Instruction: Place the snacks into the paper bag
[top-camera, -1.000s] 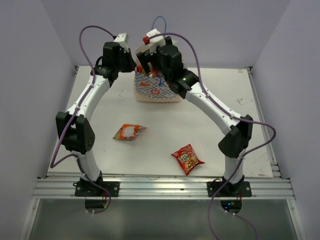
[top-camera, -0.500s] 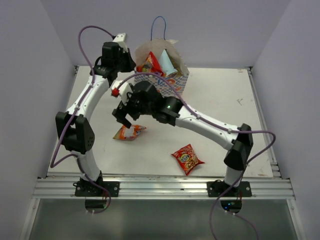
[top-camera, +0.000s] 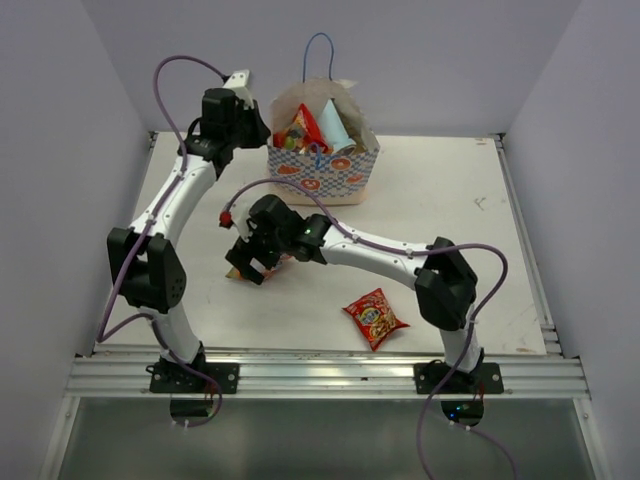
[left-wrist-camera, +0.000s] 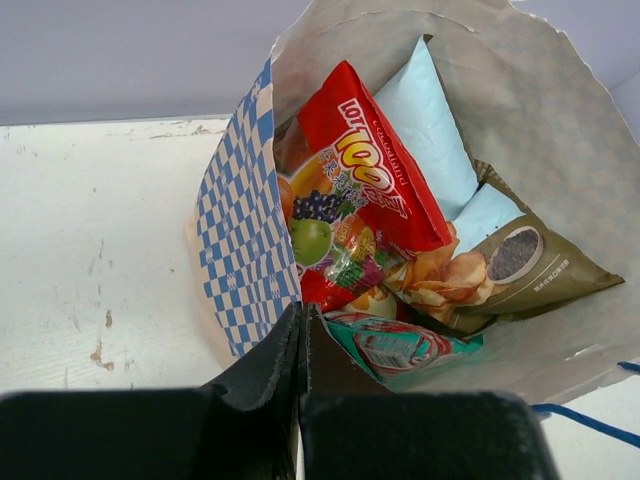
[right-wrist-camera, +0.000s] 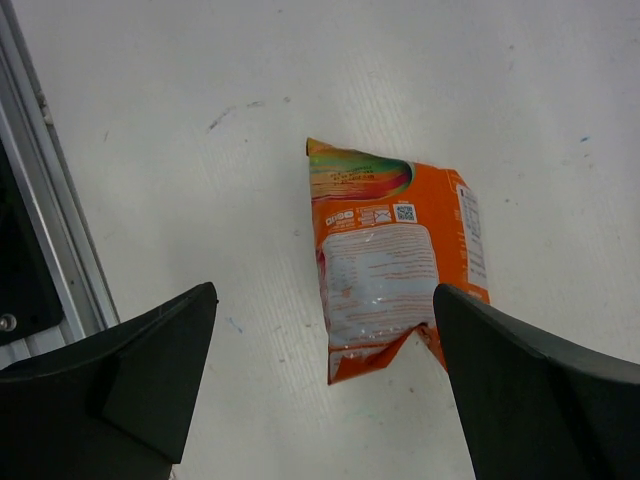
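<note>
The paper bag (top-camera: 325, 178) stands at the back of the table with several snacks inside. In the left wrist view the bag (left-wrist-camera: 245, 230) holds a red packet (left-wrist-camera: 365, 170), a light blue one (left-wrist-camera: 425, 120), a brown one (left-wrist-camera: 520, 265) and a teal-green one (left-wrist-camera: 400, 345). My left gripper (left-wrist-camera: 300, 320) is shut on the bag's left rim (top-camera: 268, 135). My right gripper (right-wrist-camera: 325, 295) is open and hovers low over an orange packet (right-wrist-camera: 395, 265) lying flat on the table. In the top view that gripper (top-camera: 252, 262) hides most of the packet. A red packet (top-camera: 375, 318) lies near the front.
The table's front rail (right-wrist-camera: 55, 200) shows at the left edge of the right wrist view. Grey walls (top-camera: 60, 150) enclose the table on three sides. A blue cord handle (top-camera: 318, 45) stands up above the bag.
My right arm left the bag's mouth and swung forward and left, coming down open over the orange packet. My left gripper kept its hold on the bag's rim.
</note>
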